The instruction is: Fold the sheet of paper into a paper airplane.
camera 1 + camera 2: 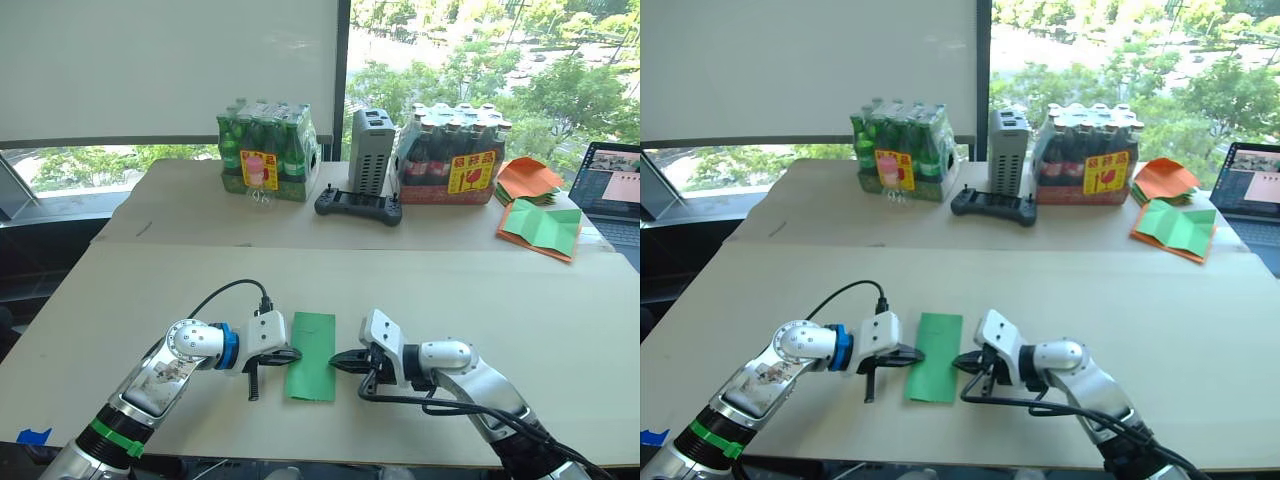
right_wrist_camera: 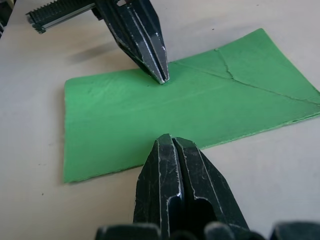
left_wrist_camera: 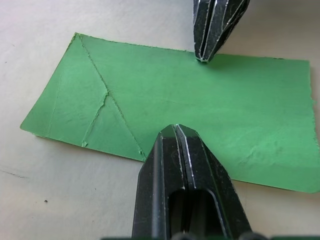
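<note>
The sheet of paper (image 1: 311,357) is a bright green narrow rectangle lying flat on the table (image 1: 520,300) near its front edge. Diagonal crease lines (image 3: 102,95) cross it toward one short end. My left gripper (image 1: 294,353) is shut, and its tips press on the sheet's left long edge (image 3: 175,129). From the opposite side, my right gripper (image 1: 336,362) is also shut, with its tips at the right long edge (image 2: 167,139). In the right wrist view the left gripper (image 2: 161,77) touches the paper just inside its border. Neither gripper holds anything.
At the back of the table stand a pack of green bottles (image 1: 267,152), a grey device (image 1: 371,150), a black controller (image 1: 358,205) and a pack of dark bottles (image 1: 452,155). Orange papers (image 1: 528,178), a green creased sheet edged with orange (image 1: 542,228) and a laptop (image 1: 612,190) are at back right.
</note>
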